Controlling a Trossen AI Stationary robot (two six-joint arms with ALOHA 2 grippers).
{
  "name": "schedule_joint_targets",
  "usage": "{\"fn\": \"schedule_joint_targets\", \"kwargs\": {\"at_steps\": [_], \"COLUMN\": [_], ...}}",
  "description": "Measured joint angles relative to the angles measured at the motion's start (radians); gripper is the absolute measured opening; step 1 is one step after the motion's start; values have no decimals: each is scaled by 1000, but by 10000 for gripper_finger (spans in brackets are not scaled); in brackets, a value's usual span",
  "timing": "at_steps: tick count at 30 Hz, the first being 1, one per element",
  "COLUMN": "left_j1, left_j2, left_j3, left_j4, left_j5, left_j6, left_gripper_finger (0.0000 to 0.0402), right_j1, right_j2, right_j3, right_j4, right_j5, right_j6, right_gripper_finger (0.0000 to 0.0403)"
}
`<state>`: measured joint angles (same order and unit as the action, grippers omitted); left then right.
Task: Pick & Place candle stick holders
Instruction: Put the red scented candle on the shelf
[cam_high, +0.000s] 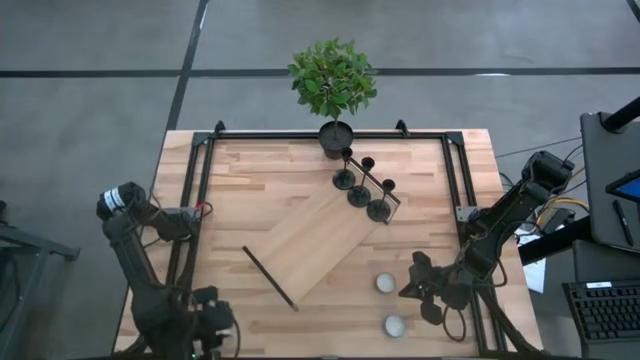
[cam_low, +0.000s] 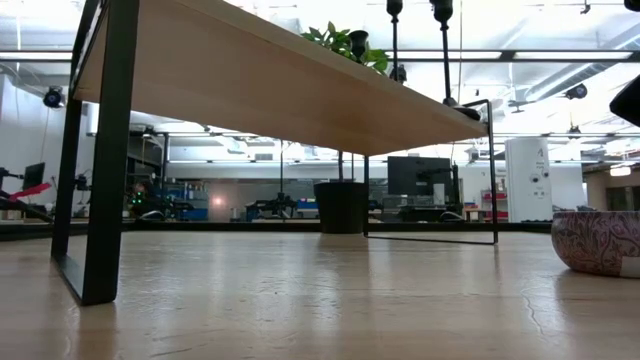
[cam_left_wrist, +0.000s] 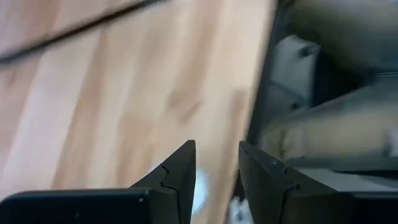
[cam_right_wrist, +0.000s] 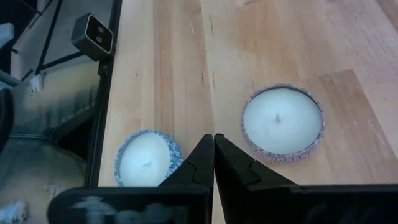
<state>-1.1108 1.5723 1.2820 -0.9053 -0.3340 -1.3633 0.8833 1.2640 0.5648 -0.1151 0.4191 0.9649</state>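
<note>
Table (cam_high: 250, 170) far-left part bare: open passage. Raised shelf (cam_high: 320, 240) spans the centre diagonally; three candle stick holders (cam_high: 361, 187) crowd its far end, potted plant (cam_high: 333, 85) just behind. Two candles (cam_high: 386, 283) obstruct near-right corner.

I'm running this from a robotics lab or workshop, not a home. Looking level past the wooden shelf (cam_low: 270, 85) on its black metal frame, I see a big open hall with ceiling strip lights, benches crowded with monitors (cam_low: 418, 180) and equipment, and a white cabinet (cam_low: 528, 178). From above, the table (cam_high: 240, 190) sits on bare grey concrete. Beyond my right claw (cam_high: 418, 290), off the table edge, are a keyboard (cam_high: 605, 310) and cables.
</note>
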Motion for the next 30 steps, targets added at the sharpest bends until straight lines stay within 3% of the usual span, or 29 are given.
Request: {"fn": "schedule_joint_targets", "kwargs": {"at_steps": [3, 10, 30], "left_j1": [-9, -9, -8], "left_j2": [1, 2, -2], "left_j3": [-40, -164, -243], "left_j4": [-51, 42, 112], "left_j5": [62, 134, 163], "left_j6": [-100, -134, -127], "left_gripper_finger": [117, 117, 127], "right_j1": [0, 0, 0], "right_j2": [0, 0, 0], "right_j3": [0, 0, 0], "right_j4": [0, 0, 1], "right_j5": [0, 1, 1], "right_j6": [0, 0, 3], "right_gripper_finger": [8, 8, 8]}}
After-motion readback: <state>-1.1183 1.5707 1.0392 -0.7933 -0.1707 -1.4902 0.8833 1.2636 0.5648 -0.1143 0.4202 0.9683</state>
